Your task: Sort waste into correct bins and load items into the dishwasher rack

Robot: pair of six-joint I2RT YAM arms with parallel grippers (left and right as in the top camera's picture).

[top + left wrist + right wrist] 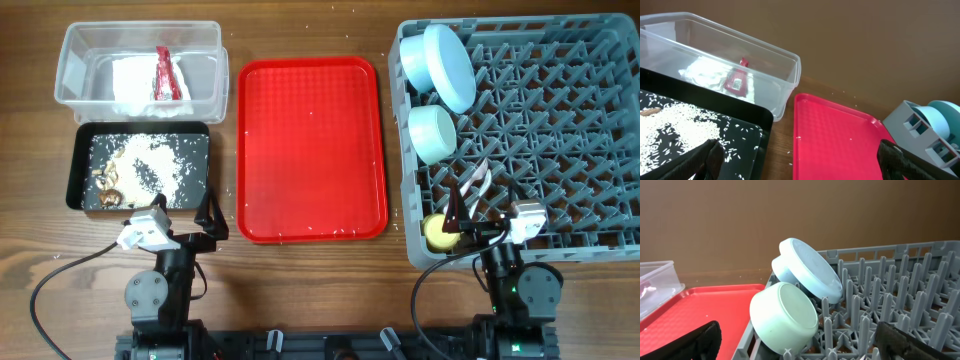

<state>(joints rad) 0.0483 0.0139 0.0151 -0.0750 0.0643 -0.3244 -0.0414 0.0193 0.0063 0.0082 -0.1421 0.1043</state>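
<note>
Left hand (800, 167) and right hand (802, 342) gape; napkin (125, 80), wrapper (165, 72) in tub (70, 60); bowls (434, 132) in rack (560, 100).

I'm seeing both arms sitting folded along the bottom edge of the overhead view. The left gripper (182, 214) is gaping wide at lower left, and the right gripper (487, 215) is doing likewise at lower right, both holding nothing.

My bench (300, 290) reads brown with wood grain. The flat red serving tray (310, 150) is flecked white. The black rectangular tray (80, 165) is dusted with white rice grains (150, 165) and brownish food scraps (108, 192). I see a crumpled white paper napkin (130, 80), a small red wrapper (164, 72), a clear plastic rectangular tub (75, 60), a grey-blue plastic crate (560, 120), a pale blue round bowl (433, 133) and a small yellow cup (437, 232).
</note>
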